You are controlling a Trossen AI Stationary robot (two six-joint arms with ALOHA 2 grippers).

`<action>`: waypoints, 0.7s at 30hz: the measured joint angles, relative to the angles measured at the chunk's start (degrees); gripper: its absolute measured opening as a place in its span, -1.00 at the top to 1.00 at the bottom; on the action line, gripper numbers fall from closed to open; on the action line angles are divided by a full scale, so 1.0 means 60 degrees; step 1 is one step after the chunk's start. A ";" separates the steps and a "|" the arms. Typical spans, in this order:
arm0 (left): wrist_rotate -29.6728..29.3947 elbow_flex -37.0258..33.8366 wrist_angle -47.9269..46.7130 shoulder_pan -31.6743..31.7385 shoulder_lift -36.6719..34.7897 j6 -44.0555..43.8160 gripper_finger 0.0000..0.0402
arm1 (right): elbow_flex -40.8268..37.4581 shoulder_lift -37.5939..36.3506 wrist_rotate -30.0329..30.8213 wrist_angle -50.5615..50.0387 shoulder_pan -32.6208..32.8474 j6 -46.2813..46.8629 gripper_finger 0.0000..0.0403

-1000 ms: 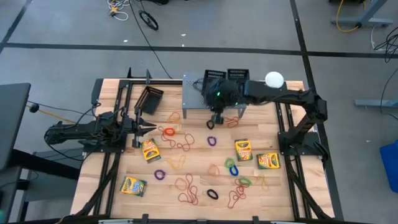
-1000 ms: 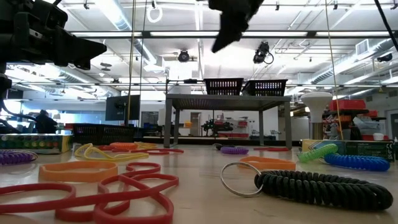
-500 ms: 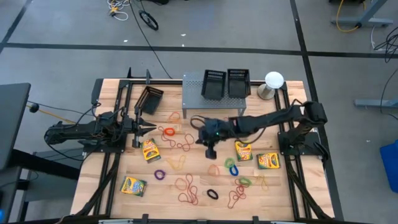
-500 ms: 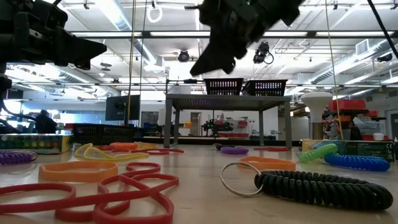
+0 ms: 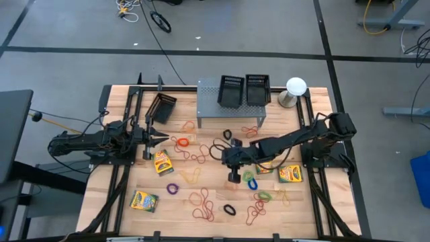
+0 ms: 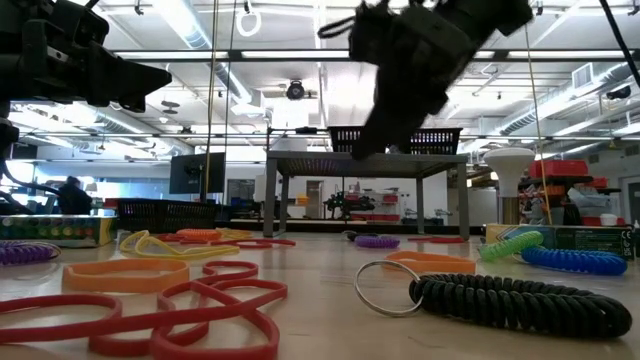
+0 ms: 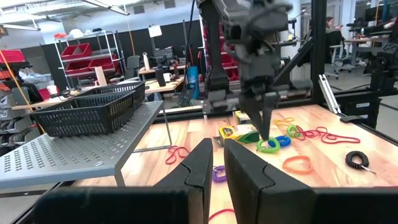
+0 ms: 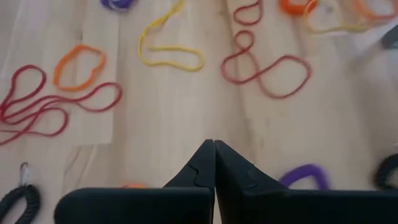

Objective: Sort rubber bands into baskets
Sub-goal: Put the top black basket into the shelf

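The grey perforated stand (image 5: 229, 111) at the table's far edge serves as the landmark. Two of the black mesh baskets (image 5: 231, 90) sit side by side on top of it; the third (image 5: 162, 107) lies tilted on the wood to the stand's left. The rubber bands (image 5: 190, 150) are scattered over the table in front of the stand — red and orange loops in clusters, a yellow one, purple ones, green and blue coils near the crayon boxes (image 5: 263, 163).

The right gripper (image 5: 233, 178) hangs well in front of the stand, over the middle of the scatter, with its fingers pressed together and nothing between them; the right wrist view shows only bare wood and loose bands under the tips. The left gripper (image 5: 152, 139) waits to the stand's left, just in front of the tilted basket, its fingers (image 7: 200, 168) nearly together and empty.

The step in hand looks like a reach for the next band, no pick made yet. The next move calls for parting the fingers, dropping onto a single loop — the orange one (image 5: 231, 183) beside the tips seems nearest — and pinching it without snagging a neighbour, then carrying it back to a basket.
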 joint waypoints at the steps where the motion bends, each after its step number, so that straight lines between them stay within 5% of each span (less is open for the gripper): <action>1: 0.0000 0.0003 0.0000 0.0000 -0.0003 0.0000 0.75 | -0.0271 0.0004 -0.0030 0.0361 0.0023 0.0121 0.98; 10: 0.0000 0.0000 0.0000 0.0000 -0.0004 0.0000 0.75 | -0.2223 0.0007 0.0042 0.3925 0.0034 0.0173 0.97; 21: 0.0000 0.0000 0.0000 0.0002 -0.0004 0.0000 0.75 | -0.1994 0.0007 0.0063 0.4489 -0.0044 -0.0631 0.97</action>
